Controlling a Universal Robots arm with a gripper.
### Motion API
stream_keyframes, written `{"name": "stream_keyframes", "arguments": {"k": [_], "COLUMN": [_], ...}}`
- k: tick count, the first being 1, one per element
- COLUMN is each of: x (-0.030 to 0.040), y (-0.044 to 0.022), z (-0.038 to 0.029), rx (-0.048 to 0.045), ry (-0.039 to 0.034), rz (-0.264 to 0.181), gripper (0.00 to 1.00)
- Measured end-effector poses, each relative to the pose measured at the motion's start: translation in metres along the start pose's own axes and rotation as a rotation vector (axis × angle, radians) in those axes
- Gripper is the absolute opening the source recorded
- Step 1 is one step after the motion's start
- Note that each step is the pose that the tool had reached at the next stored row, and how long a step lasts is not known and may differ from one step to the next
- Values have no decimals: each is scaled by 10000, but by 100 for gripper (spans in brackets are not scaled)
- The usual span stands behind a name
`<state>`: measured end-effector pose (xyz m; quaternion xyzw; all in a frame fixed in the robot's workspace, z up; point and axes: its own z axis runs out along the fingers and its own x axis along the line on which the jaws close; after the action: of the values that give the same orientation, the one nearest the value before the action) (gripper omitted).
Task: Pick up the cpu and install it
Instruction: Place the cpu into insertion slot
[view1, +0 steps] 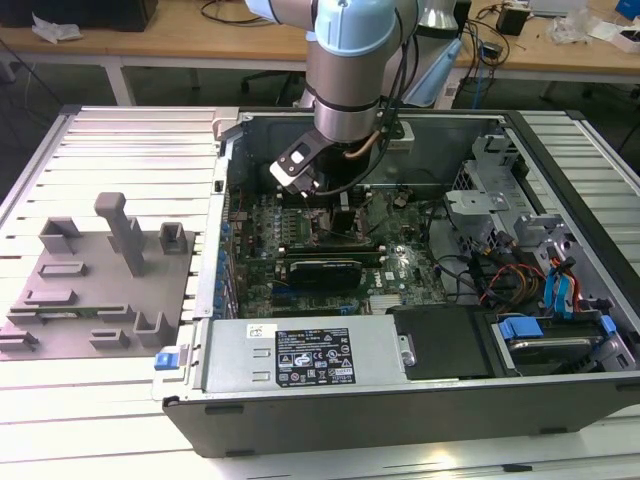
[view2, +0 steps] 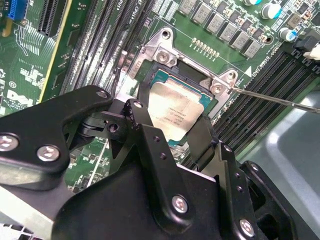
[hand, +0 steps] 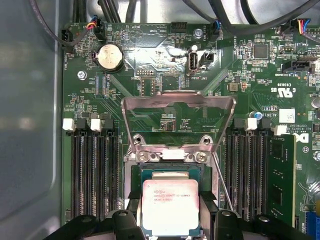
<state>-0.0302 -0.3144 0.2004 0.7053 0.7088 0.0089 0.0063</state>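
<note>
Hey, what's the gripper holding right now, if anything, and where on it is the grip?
The gripper holds the cpu, its fingers pinching two opposite side edges, with the silvery top left bare, right over the open socket.

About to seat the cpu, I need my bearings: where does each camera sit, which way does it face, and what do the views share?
Exterior view: off the arm, raised, looking down into the open computer case; the arm reaches in.
Second wrist view: on the wrist, looking obliquely past the gripper at the cpu it holds over the socket.
First wrist view: on the wrist, facing the motherboard squarely; gripper fingers show.
Shared: both wrist views show the cpu, socket and gripper.
</note>
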Motion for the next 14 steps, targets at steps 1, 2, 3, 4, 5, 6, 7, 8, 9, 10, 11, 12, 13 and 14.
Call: {"name": "stream_keyframes", "arguments": {"k": [1, 2, 3, 4, 5, 6, 7, 8, 9, 10, 11, 12, 13, 14], "x": [3, 5, 9, 9, 10, 10, 10, 11, 10, 10, 10, 10, 10, 10], "y": [0, 0, 0, 0, 2, 4, 7, 7, 8, 8, 8, 7, 7, 7], "z": [0, -1, -1, 0, 0, 1, 1, 4, 7, 10, 17, 18, 18, 19], "rx": [0, 1, 1, 1, 0, 1, 1, 0, 0, 1, 1, 2, 2, 1], "ry": [-1, -2, -1, -1, -1, -1, -1, 0, -1, -1, -2, -4, -4, -3], "rz": [-1, 0, -1, -2, 0, 0, 1, 3, 4, 3, 8, 11, 11, 11], "gripper": [55, 55, 55, 55, 55, 55, 55, 55, 55, 55, 55, 55, 55, 55]}}
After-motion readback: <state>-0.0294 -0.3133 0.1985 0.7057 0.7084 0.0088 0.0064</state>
